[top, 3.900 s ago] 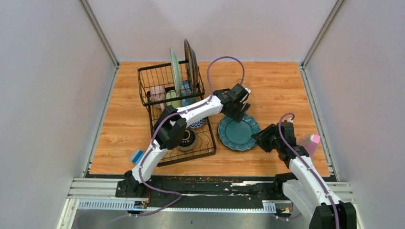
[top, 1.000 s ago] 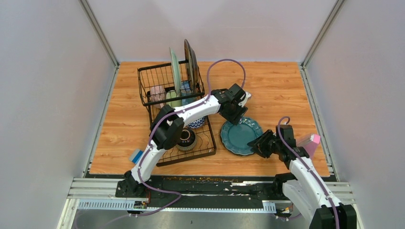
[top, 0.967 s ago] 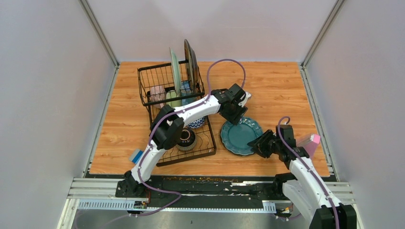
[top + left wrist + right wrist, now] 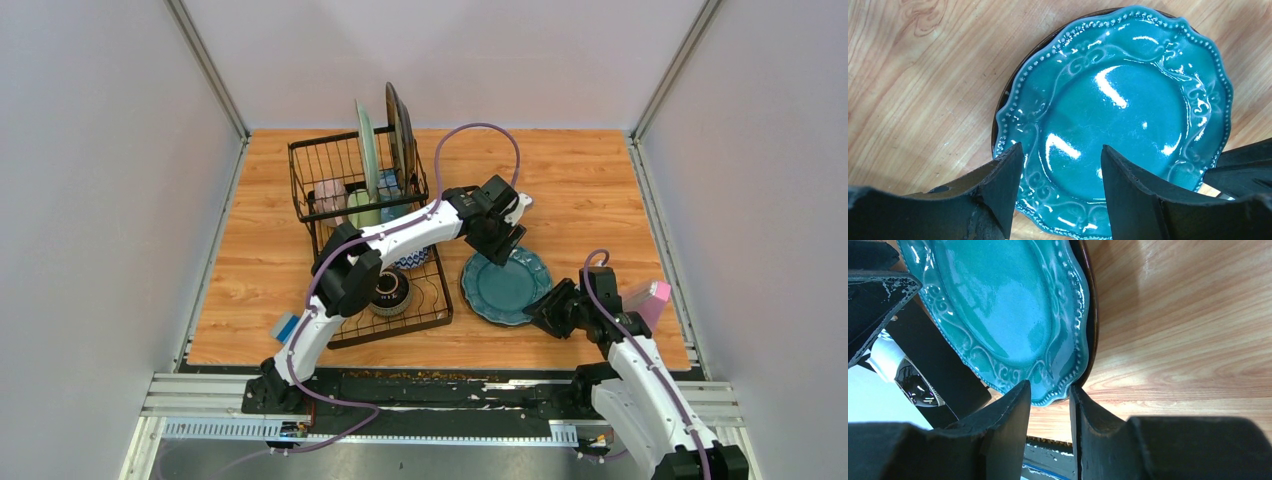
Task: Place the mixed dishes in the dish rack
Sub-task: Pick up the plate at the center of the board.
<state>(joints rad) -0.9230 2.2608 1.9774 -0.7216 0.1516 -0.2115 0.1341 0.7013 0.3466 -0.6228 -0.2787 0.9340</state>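
While the right gripper stands narrowly parted, its two fingers at the scalloped rim of the teal plate, that plate shows a glossy glaze, a beaded edge and raised scrolls. It sits right of centre in the overhead frame on the wood-grain table, just right of the black wire dish rack, with grey walls around. The left gripper hangs wide open over the plate's upper-left rim, gripping nothing.

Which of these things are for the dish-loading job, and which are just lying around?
For the job: teal plate, dish rack, pale green plate standing in it, dark bowl in its low tray.

Just lying about: blue sponge, pink container.
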